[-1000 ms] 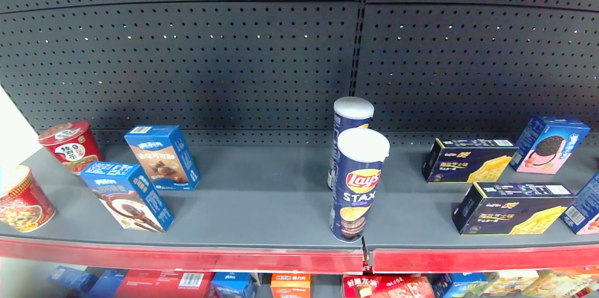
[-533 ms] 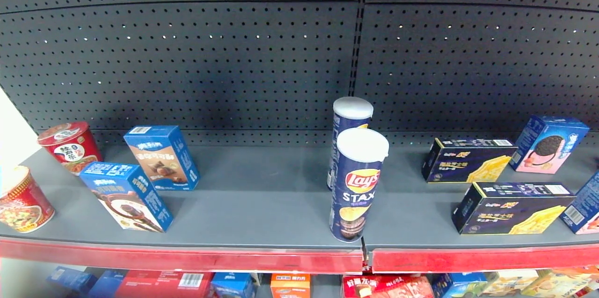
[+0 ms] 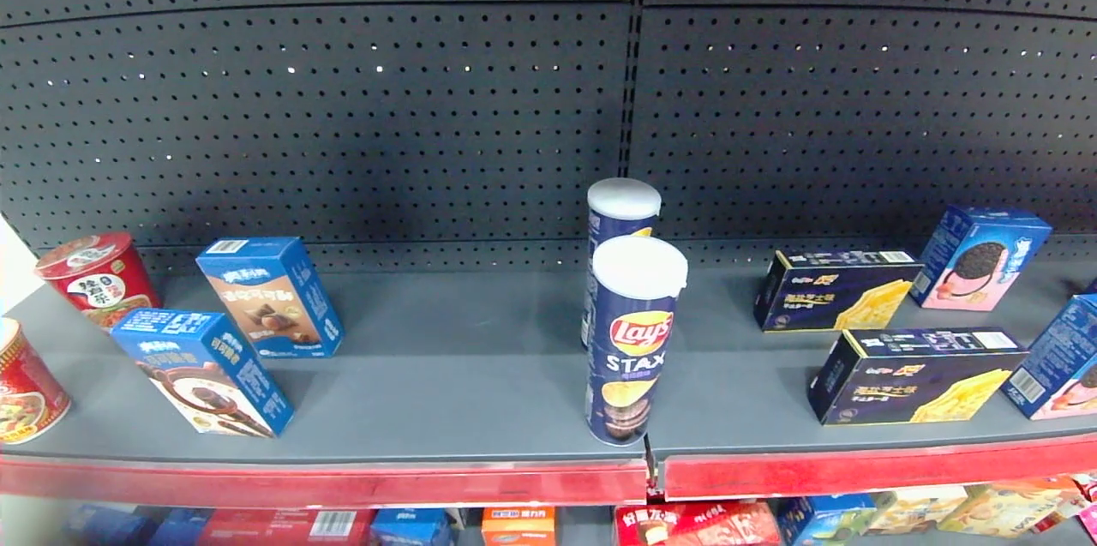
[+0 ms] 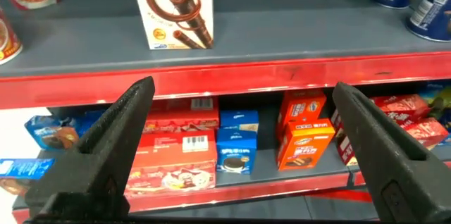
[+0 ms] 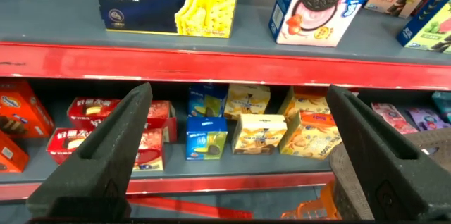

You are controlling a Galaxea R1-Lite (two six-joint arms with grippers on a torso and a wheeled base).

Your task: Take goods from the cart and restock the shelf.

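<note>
The grey shelf [image 3: 480, 375] with a red front lip holds two tall blue chip cans, one in front [image 3: 635, 340] and one behind [image 3: 619, 212]. Two blue chocolate boxes [image 3: 204, 370] and red noodle cups [image 3: 96, 279] stand to their left. Dark cracker boxes [image 3: 913, 375] and cookie boxes [image 3: 981, 259] lie to their right. My left gripper [image 4: 243, 90] is open and holds nothing; it is level with the red lip, below a chocolate box [image 4: 173, 9]. My right gripper [image 5: 239, 91] is open and holds nothing, below a cracker box [image 5: 165, 2] and a cookie box [image 5: 320, 5].
A lower shelf [image 4: 232, 185] carries several red, blue and orange boxes, and yellow boxes [image 5: 257, 132] farther right. A brown mesh basket wall [image 5: 423, 150] and an orange part [image 5: 317, 206] show beside the right gripper. Bare shelf lies between the chocolate boxes and the cans.
The whole head picture has slid a little to the left, so the camera has moved. The goods on the shelf keep their places.
</note>
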